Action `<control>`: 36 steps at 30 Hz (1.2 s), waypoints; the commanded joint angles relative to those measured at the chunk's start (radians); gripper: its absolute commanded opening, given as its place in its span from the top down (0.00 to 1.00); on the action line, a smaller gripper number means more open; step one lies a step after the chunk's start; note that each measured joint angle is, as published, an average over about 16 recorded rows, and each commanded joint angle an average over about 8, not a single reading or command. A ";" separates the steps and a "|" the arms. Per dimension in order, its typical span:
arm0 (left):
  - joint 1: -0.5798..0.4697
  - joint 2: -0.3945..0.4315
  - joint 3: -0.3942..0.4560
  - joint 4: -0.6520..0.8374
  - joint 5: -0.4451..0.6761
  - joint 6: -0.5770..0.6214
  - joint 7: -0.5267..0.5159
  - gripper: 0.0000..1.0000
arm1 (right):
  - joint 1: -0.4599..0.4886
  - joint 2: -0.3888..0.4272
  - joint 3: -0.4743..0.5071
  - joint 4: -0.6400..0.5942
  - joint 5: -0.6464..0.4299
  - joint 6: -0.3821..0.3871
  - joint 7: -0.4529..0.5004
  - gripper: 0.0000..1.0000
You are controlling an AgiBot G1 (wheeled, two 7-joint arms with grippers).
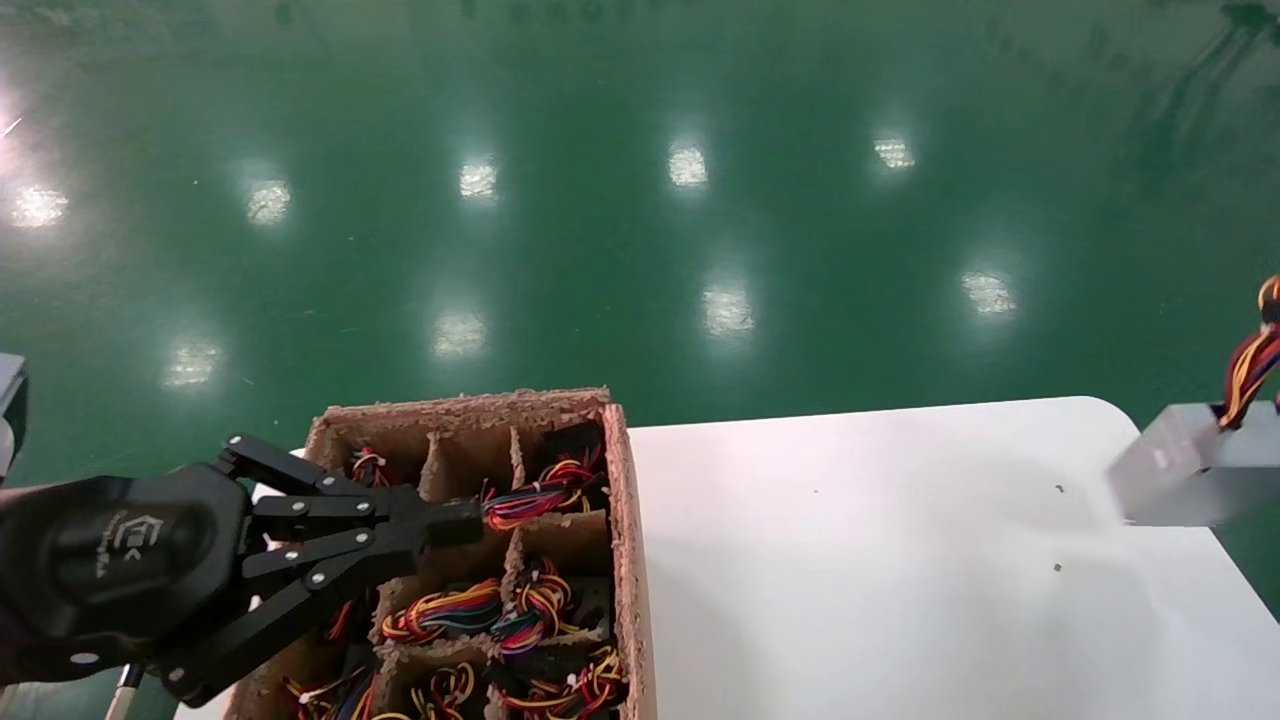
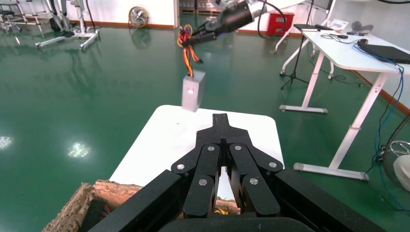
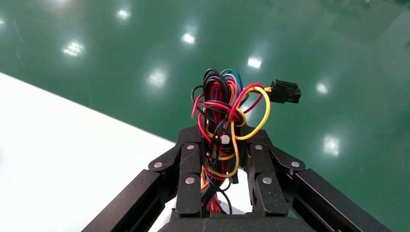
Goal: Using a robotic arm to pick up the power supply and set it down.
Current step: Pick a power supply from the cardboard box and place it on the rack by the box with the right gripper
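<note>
Your right end effector (image 3: pixel 220 159) is pinching the wire bundle (image 3: pixel 227 113) of the power supply (image 1: pixel 1190 468): in the right wrist view the red, yellow, orange and black strands run up between its two black fingers (image 3: pixel 189 166) and loop out past the tips, ending in a small black connector (image 3: pixel 285 91). The grey metal box itself hangs below that end effector on its wires, tilted, clear of the white worktop (image 1: pixel 850 560) and over the worktop's edge at the far right of the head view. In the left wrist view you see the same thing from the far side: the box (image 2: pixel 193 90) dangles under the right end effector (image 2: pixel 186 42), above the end of the worktop (image 2: pixel 159 140).

Your left end effector (image 1: pixel 470 522) has its fingers pressed together, with nothing between them. It sits over a brown cardboard crate (image 1: pixel 625 520) split into compartments, and its tip is in the air above a coil of coloured wires (image 1: pixel 535 495) in one of them. More coils fill the compartments below and beside it. The crate stands against the worktop's edge, on the side towards that end effector, and the hanging power supply is well apart from it, across the worktop. Glossy green floor (image 1: pixel 640 200) lies beyond both.
</note>
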 commanded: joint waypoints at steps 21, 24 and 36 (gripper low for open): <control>0.000 0.000 0.000 0.000 0.000 0.000 0.000 1.00 | -0.074 -0.213 -0.012 -0.087 0.022 0.124 -0.007 1.00; 0.000 0.000 0.000 0.000 0.000 0.000 0.000 1.00 | -0.065 -0.229 -0.017 -0.110 0.014 0.114 -0.010 1.00; 0.000 0.000 0.000 0.000 0.000 0.000 0.000 1.00 | -0.041 -0.258 -0.038 -0.186 -0.016 0.064 -0.015 1.00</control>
